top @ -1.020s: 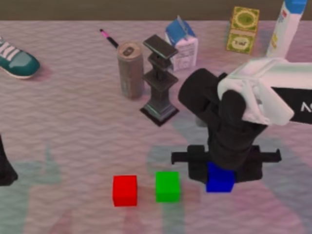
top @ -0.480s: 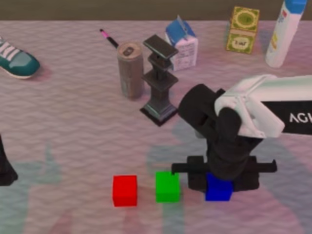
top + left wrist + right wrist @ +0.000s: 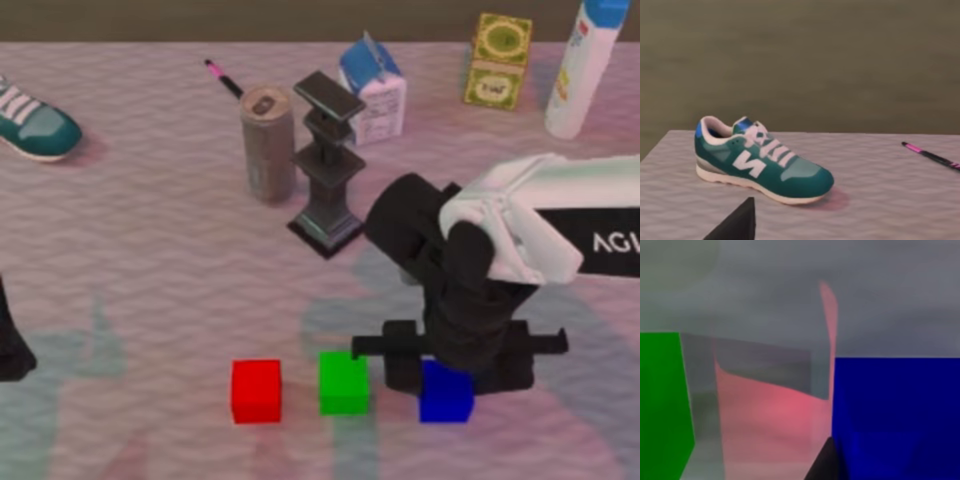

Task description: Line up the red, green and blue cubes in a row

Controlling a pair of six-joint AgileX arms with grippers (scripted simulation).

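The red cube (image 3: 256, 391) and the green cube (image 3: 343, 382) sit side by side near the table's front edge. The blue cube (image 3: 446, 393) is just to the right of the green one, on a line with both, with a small gap between them. My right gripper (image 3: 450, 372) comes down from above and is shut on the blue cube. In the right wrist view the blue cube (image 3: 895, 415) fills one side, a dark fingertip (image 3: 822, 466) lies against it, and the green cube (image 3: 662, 405) stands across the gap. My left gripper (image 3: 8, 352) is parked at the table's left edge, open.
Behind the cubes stand a drink can (image 3: 267, 143), a dark metal stand (image 3: 328, 165), a milk carton (image 3: 373, 88), a yellow-green box (image 3: 498, 60) and a white bottle (image 3: 583, 65). A teal sneaker (image 3: 35, 122) lies at the far left, a pink pen (image 3: 222, 78) at the back.
My right gripper has come down and slightly left with the blue cube, bringing it level with the red and green cubes. The left arm has not moved.
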